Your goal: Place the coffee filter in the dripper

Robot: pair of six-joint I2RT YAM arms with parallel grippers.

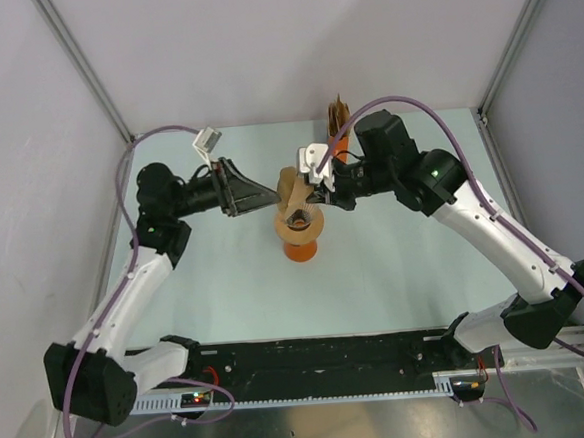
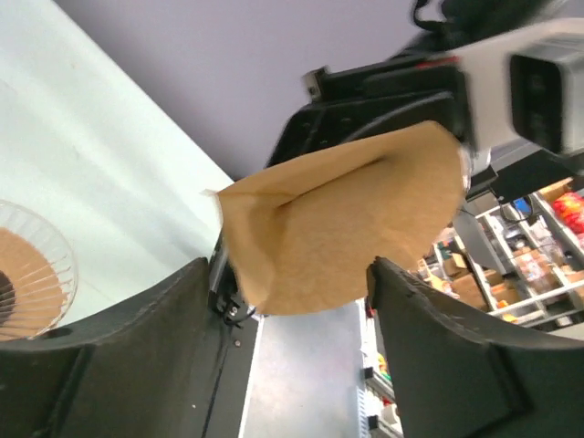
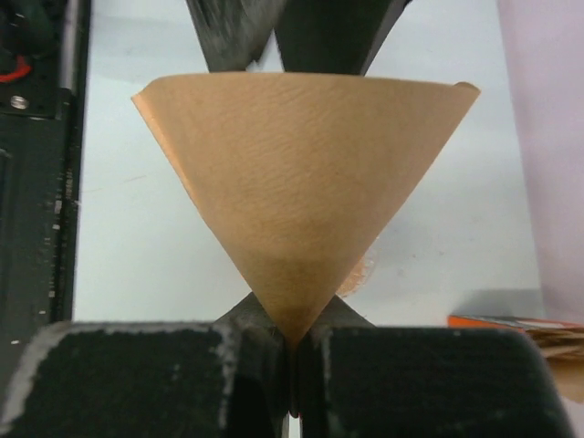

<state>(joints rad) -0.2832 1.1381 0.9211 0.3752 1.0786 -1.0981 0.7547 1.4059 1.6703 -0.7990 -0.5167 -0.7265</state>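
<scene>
The coffee filter point(image 1: 291, 190) is a light-brown paper cone held in the air just above the dripper point(image 1: 302, 222). My right gripper point(image 3: 292, 345) is shut on the filter's pointed tip, and the cone point(image 3: 301, 182) fans out away from it. My left gripper point(image 2: 292, 301) is open. Its dark fingers point(image 2: 137, 347) stand either side of the filter's lower edge point(image 2: 347, 219) without pinching it. In the top view the left gripper point(image 1: 267, 196) reaches the filter from the left and the right gripper point(image 1: 317, 191) from the right. The clear ribbed dripper point(image 2: 27, 269) shows at the left edge of the left wrist view.
The dripper sits on an orange glass beaker point(image 1: 299, 249) at mid-table. A small orange box with brown papers point(image 1: 338, 123) stands behind the right arm; it also shows in the right wrist view point(image 3: 525, 327). Black rail point(image 1: 312, 358) along the near edge.
</scene>
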